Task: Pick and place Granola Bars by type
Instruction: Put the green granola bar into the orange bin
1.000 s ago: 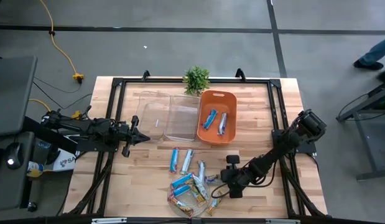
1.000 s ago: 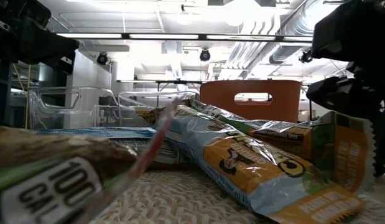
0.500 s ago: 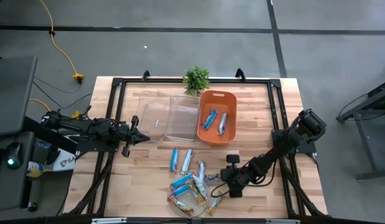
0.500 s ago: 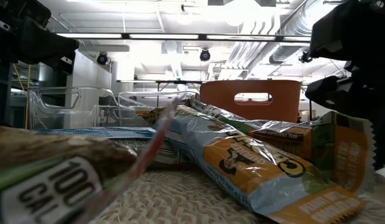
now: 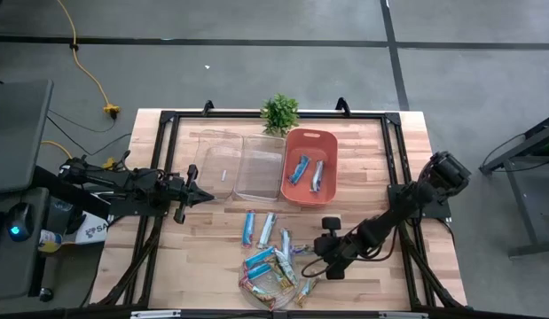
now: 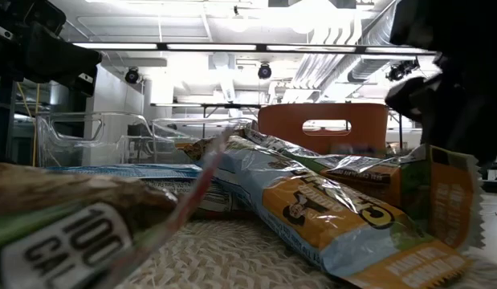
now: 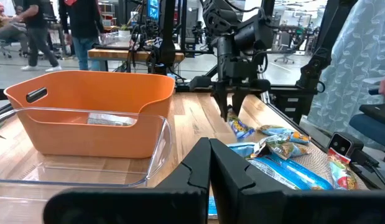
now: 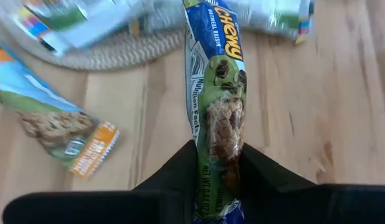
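Several granola bars (image 5: 272, 268) lie on and around a round woven mat (image 5: 254, 288) near the table's near edge. Three more bars (image 5: 266, 229) lie side by side on the wood just beyond it. Two bars (image 5: 307, 170) lie in the orange bin (image 5: 330, 142). My right gripper (image 5: 317, 260) is just right of the mat and shut on a green and blue bar (image 8: 214, 74). It also shows in the left wrist view (image 7: 232, 111). My left gripper (image 5: 204, 195) is shut and empty at the table's left, by the clear bins. My right gripper pinches one end of the green and blue bar (image 8: 221, 146) between its two fingers, which lie along the bar. The fingers come from above, pointing down. The bar hangs tilted away from them toward the mat's edge. I cannot tell whether its far end (image 8: 212, 15) touches the table.
Two clear bins (image 5: 240, 166) stand left of the orange bin, and a small plant (image 5: 279, 112) stands at the far edge. A loose bar with an orange end (image 8: 61, 132) lies on the wood beside the held one. People show in the room beyond (image 7: 80, 25).
My right gripper has gone up a little and slightly toward the table's far edge, still shut on the bar. In the low view it has risen partly out of the picture.
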Motion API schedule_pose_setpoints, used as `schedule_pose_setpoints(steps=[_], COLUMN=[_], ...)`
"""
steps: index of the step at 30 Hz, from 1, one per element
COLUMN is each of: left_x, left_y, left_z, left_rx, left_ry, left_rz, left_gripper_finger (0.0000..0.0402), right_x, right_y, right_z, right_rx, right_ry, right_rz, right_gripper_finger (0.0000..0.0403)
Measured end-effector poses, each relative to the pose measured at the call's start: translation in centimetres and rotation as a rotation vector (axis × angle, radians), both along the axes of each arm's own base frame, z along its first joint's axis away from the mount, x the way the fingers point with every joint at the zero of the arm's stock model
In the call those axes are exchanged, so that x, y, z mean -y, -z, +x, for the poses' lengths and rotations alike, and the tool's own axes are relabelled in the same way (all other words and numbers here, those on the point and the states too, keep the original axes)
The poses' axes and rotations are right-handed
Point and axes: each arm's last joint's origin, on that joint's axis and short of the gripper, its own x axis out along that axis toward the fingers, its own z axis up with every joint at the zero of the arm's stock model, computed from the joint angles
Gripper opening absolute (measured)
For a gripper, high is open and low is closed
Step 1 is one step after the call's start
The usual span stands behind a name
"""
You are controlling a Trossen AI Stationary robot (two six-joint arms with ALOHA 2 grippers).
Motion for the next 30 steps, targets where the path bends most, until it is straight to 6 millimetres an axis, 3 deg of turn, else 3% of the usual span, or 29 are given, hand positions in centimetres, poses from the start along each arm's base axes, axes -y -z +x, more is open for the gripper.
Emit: schedule_pose_setpoints(steps=[7, 14, 25, 30], left_x=[0.0, 0.0, 0.0, 0.0], left_y=[0.0, 0.0, 0.0, 0.0], left_z=[0.0, 0.0, 0.0, 0.0], left_rx=[0.000, 0.000, 0.000, 0.000], left_ry=[0.000, 0.000, 0.000, 0.000], left_rz=[0.000, 0.000, 0.000, 0.000], left_gripper_finger=[0.0001, 0.0001, 0.0001, 0.0001], right_x=[0.0, 0.8, 5.7, 8.3], right_y=[-3.2, -8.1, -16.3, -17.3], right_z=[0.1, 0.4, 0.0, 0.3], right_rx=[0.163, 0.458, 0.929, 1.004], right_ry=[-0.038, 0.023, 0.408, 0.603], right_rz=[0.027, 0.062, 0.160, 0.194], right_gripper_finger=[0.0082, 0.0082, 0.0082, 0.0082])
